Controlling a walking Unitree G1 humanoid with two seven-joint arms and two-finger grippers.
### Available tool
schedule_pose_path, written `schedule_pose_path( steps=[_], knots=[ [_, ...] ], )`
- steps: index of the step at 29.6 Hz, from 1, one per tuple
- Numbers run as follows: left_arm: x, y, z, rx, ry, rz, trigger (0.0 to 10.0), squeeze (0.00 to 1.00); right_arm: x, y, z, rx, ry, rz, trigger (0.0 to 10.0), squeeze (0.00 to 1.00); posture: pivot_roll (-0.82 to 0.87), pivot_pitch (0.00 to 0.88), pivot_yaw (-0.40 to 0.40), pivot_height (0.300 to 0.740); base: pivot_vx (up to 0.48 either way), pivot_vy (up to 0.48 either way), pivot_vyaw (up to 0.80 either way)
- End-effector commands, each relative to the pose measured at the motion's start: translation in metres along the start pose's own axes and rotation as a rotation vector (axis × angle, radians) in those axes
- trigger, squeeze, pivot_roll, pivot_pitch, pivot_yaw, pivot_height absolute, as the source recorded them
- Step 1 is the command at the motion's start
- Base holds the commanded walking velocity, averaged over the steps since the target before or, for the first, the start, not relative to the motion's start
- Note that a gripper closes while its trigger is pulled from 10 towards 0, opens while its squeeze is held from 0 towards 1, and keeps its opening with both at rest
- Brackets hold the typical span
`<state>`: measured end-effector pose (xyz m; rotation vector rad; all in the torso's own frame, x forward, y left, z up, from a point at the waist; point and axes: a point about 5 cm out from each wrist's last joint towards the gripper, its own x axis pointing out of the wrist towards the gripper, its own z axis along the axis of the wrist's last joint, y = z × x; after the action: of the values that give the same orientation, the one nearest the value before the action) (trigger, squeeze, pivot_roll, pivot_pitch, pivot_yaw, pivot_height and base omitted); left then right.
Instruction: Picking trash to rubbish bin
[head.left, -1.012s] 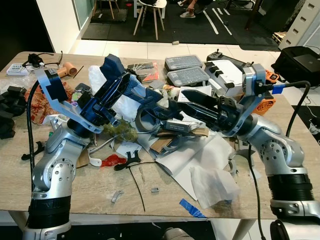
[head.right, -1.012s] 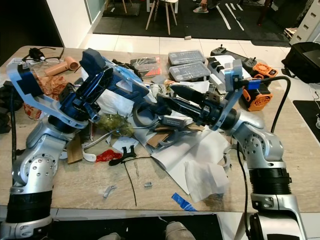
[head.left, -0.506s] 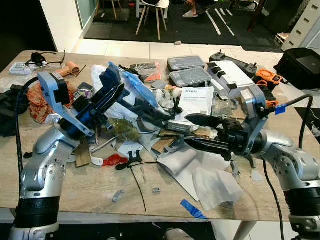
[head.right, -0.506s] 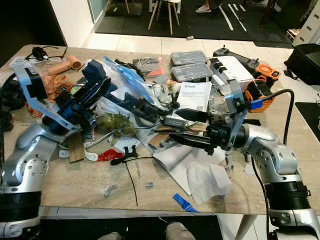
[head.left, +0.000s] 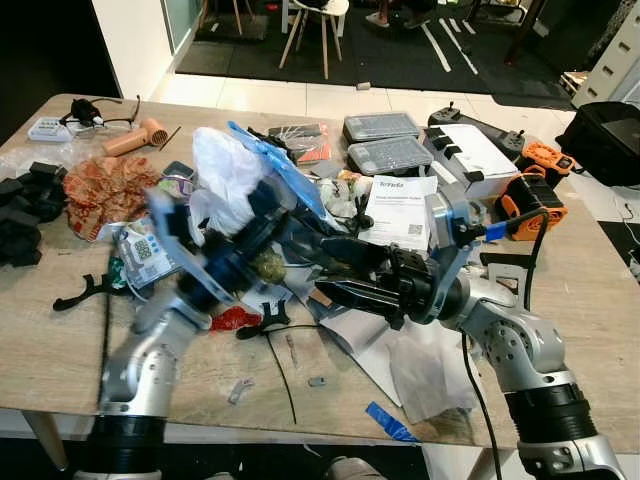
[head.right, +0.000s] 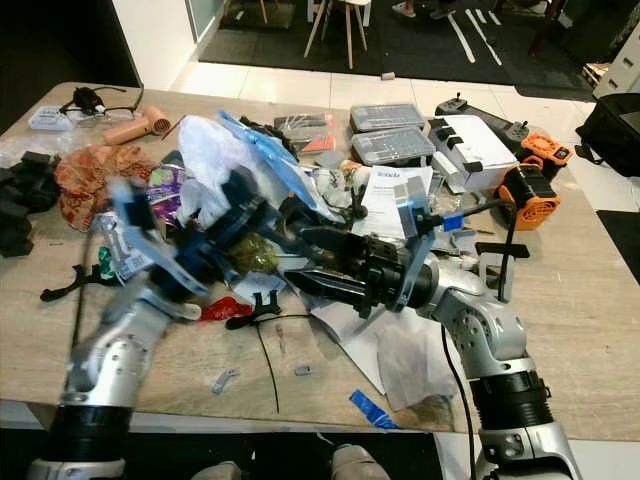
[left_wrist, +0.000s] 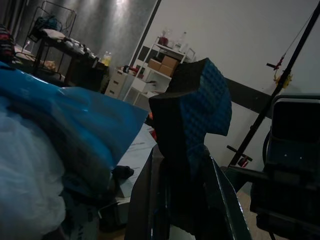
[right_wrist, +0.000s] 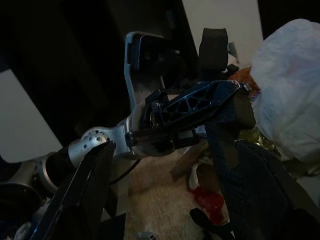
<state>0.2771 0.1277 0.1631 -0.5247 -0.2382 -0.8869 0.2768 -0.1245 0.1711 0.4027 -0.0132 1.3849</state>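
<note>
My left gripper is blurred above the trash heap, shut on a dark blue foam block wedged between its fingers. My right gripper reaches in from the right at the heap's middle, open, its fingers spread wide with the end of the foam block between them, pointing at the left gripper. The heap holds a white plastic bag, blue plastic film, a greenish clump, a red scrap and crumpled white paper. No bin is in sight.
On the wooden table lie two grey cases, an orange device, a hair dryer, black parts, an orange-patterned wrapper and a blue tape strip. A chair stands beyond.
My right gripper drew back from the left one and opened, then slid left toward the heap's middle. My left arm swung right with the foam block and is blurred.
</note>
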Motion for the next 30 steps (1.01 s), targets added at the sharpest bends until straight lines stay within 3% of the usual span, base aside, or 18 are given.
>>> schedule_pose_path(
  steps=[1,11,30],
  knots=[
    [0.004,-0.003,-0.007,-0.020,0.003,-0.005,10.0,0.00,-0.006,-0.004,-0.004,0.031,-0.017,-0.043,10.0,0.00,-0.04,0.000,-0.044,0.740,-0.285,0.000,0.00],
    [0.007,0.000,-0.013,-0.022,0.020,-0.001,10.0,0.00,-0.011,-0.014,-0.007,0.014,0.000,-0.121,10.0,0.00,-0.04,0.000,-0.044,0.740,-0.288,0.000,0.00],
    [0.009,-0.002,-0.015,-0.017,0.039,-0.019,10.0,0.00,-0.009,-0.020,-0.011,0.025,0.002,-0.157,10.0,0.00,-0.04,0.000,-0.046,0.740,-0.298,0.000,0.00]
  ],
)
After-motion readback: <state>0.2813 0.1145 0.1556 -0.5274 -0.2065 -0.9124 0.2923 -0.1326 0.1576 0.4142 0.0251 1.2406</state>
